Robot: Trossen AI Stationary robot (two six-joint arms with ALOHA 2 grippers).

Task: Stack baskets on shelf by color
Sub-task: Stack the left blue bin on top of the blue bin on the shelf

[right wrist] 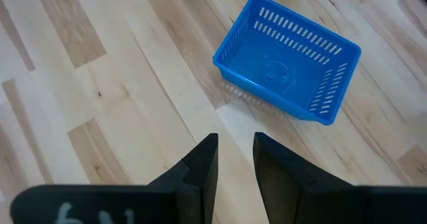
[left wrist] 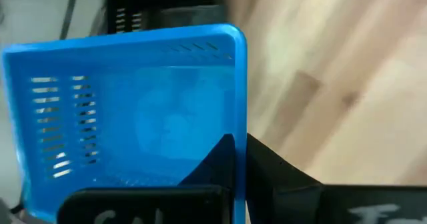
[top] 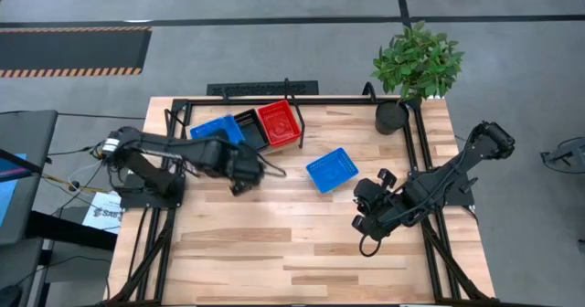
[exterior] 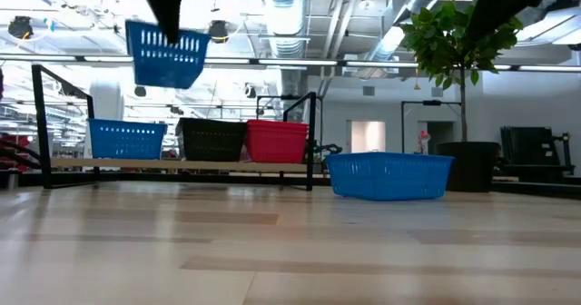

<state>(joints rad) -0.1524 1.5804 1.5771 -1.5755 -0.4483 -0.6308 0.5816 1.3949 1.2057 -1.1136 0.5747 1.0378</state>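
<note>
In the high view the left gripper (top: pixel 239 174) hid its own fingers; the shelf (exterior: pixel 182 165) boards lay mostly covered by baskets; in the low view both arms were cut at twelve o'clock; the left wrist view was blurred.

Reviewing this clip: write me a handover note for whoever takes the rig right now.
Left end effector: shut on a blue basket, held in the air above the shelf.
Right end effector: empty, fingers slightly apart, above bare table short of the loose blue basket.
Done: blue, black and red baskets sit on the shelf.
Left: set down the held basket, then shelve the loose one.
</note>
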